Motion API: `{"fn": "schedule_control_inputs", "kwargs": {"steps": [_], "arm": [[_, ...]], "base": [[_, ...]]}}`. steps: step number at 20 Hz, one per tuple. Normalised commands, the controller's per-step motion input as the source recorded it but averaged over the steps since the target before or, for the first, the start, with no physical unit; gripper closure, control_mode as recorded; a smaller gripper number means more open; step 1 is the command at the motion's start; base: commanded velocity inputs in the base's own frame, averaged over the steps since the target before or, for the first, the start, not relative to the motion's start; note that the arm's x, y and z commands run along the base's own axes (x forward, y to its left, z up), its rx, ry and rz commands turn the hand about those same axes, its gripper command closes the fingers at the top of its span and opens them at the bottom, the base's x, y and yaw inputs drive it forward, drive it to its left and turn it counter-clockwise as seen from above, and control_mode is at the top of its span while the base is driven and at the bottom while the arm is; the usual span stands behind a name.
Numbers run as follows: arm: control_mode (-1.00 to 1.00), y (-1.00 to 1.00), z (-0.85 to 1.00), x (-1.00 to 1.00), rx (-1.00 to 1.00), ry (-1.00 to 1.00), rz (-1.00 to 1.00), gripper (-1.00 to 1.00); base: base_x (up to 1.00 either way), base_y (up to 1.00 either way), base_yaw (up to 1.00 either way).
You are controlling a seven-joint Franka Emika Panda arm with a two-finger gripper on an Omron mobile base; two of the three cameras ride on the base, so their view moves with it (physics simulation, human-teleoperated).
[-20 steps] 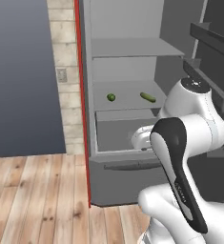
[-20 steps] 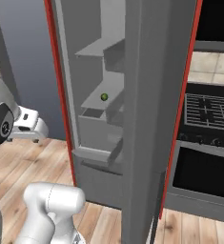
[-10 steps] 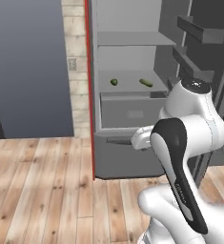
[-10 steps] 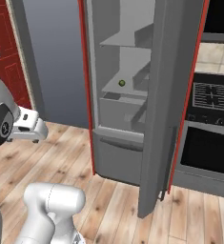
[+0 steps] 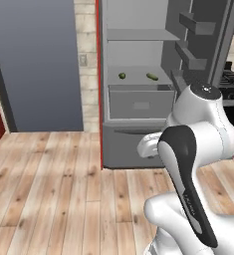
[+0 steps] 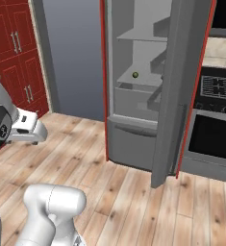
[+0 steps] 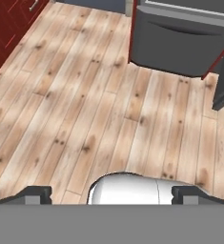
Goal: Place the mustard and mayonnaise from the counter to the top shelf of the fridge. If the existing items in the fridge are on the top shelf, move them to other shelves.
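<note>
Standing open, the fridge (image 5: 138,99) shows grey shelves above a grey drawer (image 5: 141,102). On the shelf just over that drawer lie a small round green vegetable (image 5: 122,75), toward the left edge, and a slim cucumber (image 5: 152,76) further right, well apart. The higher shelves look bare. The gripper (image 7: 112,194) points at the wooden floor (image 7: 85,105), jaws wide, holding nothing.

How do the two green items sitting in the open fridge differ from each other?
The round vegetable is compact and darker green; the cucumber is longer, slimmer and paler. The round vegetable sits to the left on the shelf, the cucumber to the right, with a clear gap between them. Both are small and green, resting on the same grey shelf just above the drawer.
</note>
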Motion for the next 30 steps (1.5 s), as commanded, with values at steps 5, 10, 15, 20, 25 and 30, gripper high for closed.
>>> {"fn": "schedule_control_inputs", "kwargs": {"steps": [5, 10, 15, 20, 25, 30], "arm": [[1.0, 0.0, 0.0, 0.0, 0.0, 0.0, 0.0, -1.0], [1.0, 0.0, 0.0, 0.0, 0.0, 0.0, 0.0, -1.0], [1.0, 0.0, 0.0, 0.0, 0.0, 0.0, 0.0, -1.0], [1.0, 0.0, 0.0, 0.0, 0.0, 0.0, 0.0, -1.0], [1.0, 0.0, 0.0, 0.0, 0.0, 0.0, 0.0, -1.0], [1.0, 0.0, 0.0, 0.0, 0.0, 0.0, 0.0, -1.0]], "base": [[-0.67, 0.07, 0.06], [-0.63, 0.0, -0.13], [-0.65, 0.0, -0.4], [-0.82, 0.0, -0.48], [-1.0, -0.07, -0.62], [-0.89, -0.01, -0.68]]}}
